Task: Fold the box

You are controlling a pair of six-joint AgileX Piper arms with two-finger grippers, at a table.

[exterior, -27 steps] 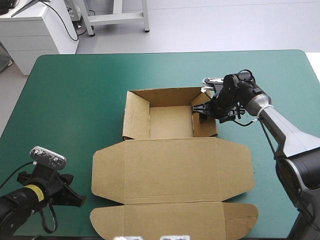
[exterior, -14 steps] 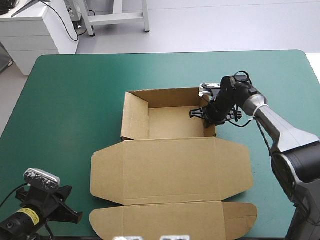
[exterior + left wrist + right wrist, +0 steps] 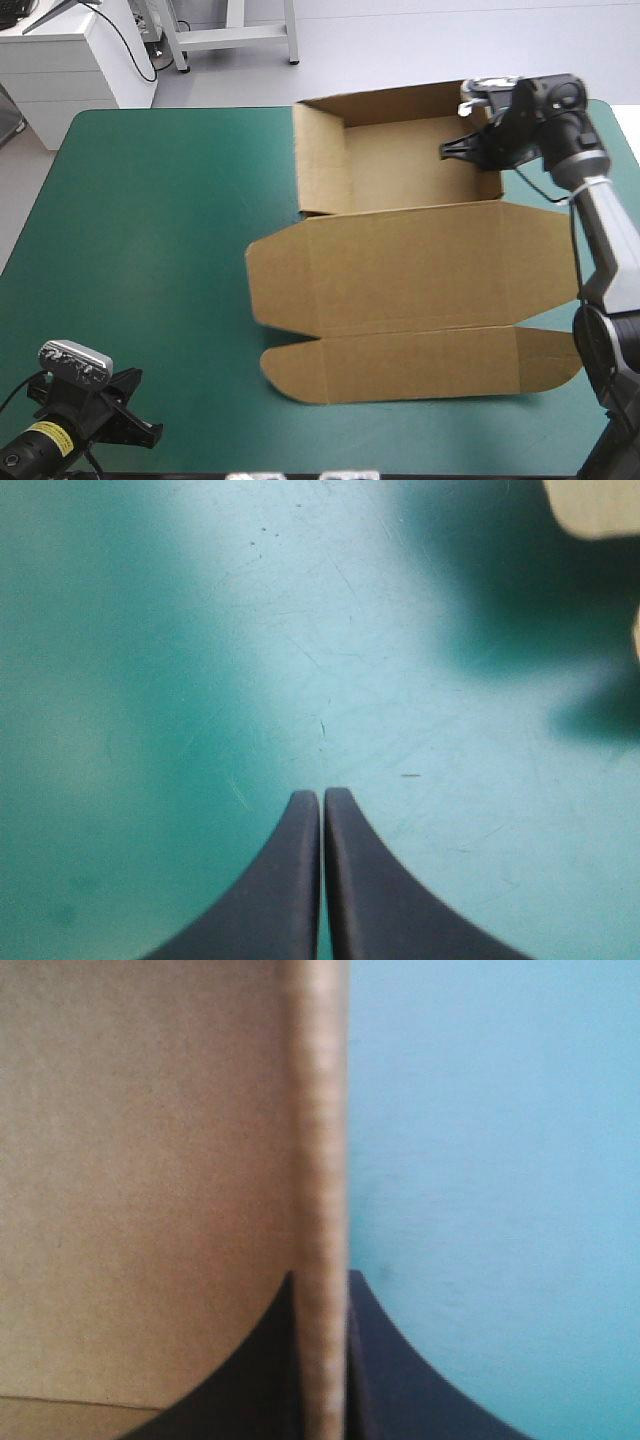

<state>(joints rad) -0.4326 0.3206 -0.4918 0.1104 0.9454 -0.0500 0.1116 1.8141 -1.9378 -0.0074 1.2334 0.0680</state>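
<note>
High view: brown cardboard box (image 3: 420, 270), tray open and lid flat, hangs right of centre above the teal-green counter (image 3: 150, 250), right hand (image 3: 468, 150) pinching its right wall, left hand (image 3: 322, 798) closed and empty; light, stiff board, likely best gripped at the wall edges.

The box (image 3: 400, 270) in my right hand (image 3: 322, 1278) is matt brown board, and its cut edge shows a rough, ribbed core. My fingers (image 3: 290, 900) look like smooth black plastic with a dull sheen. The teal-green cover (image 3: 150, 220) is smooth, with fine scratches near my left hand (image 3: 322, 795).
</note>
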